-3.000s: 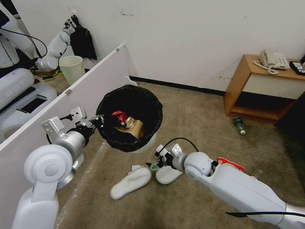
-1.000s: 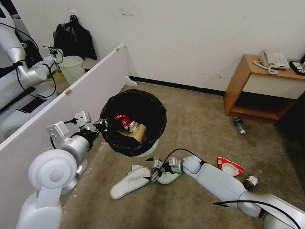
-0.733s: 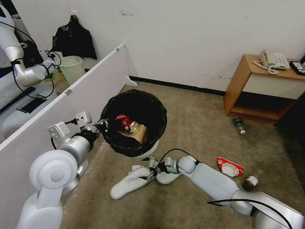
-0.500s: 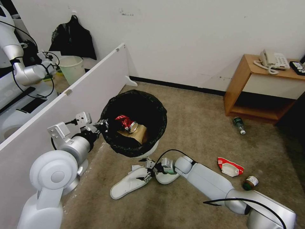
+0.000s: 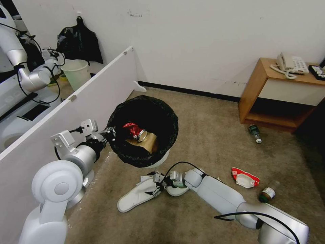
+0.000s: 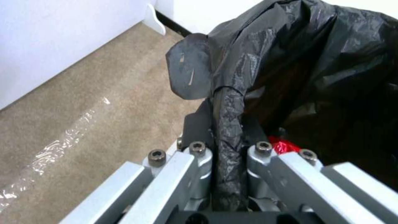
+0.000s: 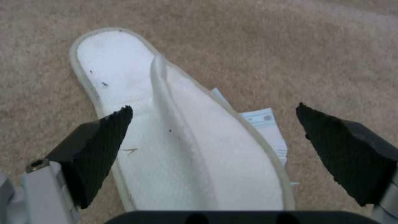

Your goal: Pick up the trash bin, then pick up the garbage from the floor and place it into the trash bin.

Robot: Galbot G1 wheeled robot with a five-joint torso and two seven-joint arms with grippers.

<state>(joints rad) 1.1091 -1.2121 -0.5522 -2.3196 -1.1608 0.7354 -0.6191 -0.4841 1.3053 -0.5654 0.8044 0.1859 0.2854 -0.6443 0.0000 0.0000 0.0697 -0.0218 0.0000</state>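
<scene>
Partly claw-hidden second slipper [image 5: 177,190]

room fixtures around the work area

a white divider panel [image 5: 84,98] stands just beside the left gripper [image 5: 109,131], an unlined pale bucket [image 5: 77,73] and a hanging black bag [image 5: 80,40] beyond it; well apart from the right gripper [image 5: 153,184], a wooden side table [image 5: 267,93] carries a telephone [image 5: 291,64] and a black remote [image 5: 318,72].
</scene>
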